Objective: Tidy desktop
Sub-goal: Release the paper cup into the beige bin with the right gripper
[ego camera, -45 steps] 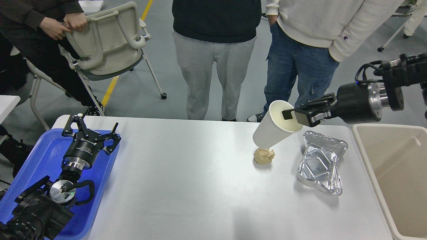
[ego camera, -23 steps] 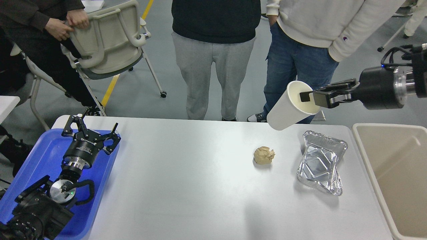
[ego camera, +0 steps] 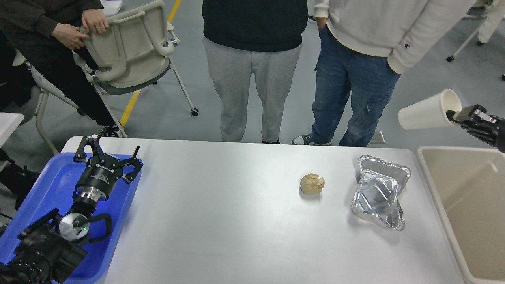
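Right gripper (ego camera: pixel 459 115) pinches the paper cup (ego camera: pixel 428 114) by its rim, high off the desktop (ego camera: pixel 221 221), past the far right corner above the bin (ego camera: pixel 461 185). Still to clear: paper ball (ego camera: pixel 312 184) and foil tray (ego camera: pixel 378 191), right side. Left gripper (ego camera: pixel 107 154) hangs spread over the blue tray (ego camera: pixel 51 185).

desktop (ego camera: pixel 236 221): white, smooth, rounded corners
state: level, mostly bare
position: spans the view's lower half

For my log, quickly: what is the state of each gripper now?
Left gripper: open, holding nothing, above the blue tray.
Right gripper: closed on the paper cup.
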Robot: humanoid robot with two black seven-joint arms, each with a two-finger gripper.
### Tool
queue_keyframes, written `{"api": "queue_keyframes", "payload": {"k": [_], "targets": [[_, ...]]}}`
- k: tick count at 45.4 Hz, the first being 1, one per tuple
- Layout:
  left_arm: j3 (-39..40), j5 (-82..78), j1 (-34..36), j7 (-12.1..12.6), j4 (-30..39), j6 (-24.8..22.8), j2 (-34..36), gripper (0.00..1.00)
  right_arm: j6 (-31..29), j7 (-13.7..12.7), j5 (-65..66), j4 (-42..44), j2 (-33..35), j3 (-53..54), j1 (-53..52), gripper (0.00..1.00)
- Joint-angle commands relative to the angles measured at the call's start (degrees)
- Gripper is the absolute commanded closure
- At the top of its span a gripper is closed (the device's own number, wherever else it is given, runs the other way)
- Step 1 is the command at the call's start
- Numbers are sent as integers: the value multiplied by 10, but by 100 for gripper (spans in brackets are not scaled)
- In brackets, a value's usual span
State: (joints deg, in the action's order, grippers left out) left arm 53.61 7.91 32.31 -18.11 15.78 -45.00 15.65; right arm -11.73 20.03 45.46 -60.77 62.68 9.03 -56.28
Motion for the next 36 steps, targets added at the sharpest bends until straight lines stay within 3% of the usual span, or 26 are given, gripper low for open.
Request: {"api": "queue_keyframes", "payload": {"k": [1,8,19,25,36], "targets": [[0,0,-1,0,0,0,1,0,34,2,-227,204,-62,1,139,100],[0,0,0,0,0,0,1,0,34,-4,-323,361,-152,1,207,100],[0,0,-1,0,0,0,1,0,36,-17,-410,656,-375,2,253,100],[0,1,0,0,0,0,1,0,91,-47,-459,687,-420,6,256,100],[0,1,-1,0,0,0,1,0,178,-55,-481,685,-433,35,258,100]]}}
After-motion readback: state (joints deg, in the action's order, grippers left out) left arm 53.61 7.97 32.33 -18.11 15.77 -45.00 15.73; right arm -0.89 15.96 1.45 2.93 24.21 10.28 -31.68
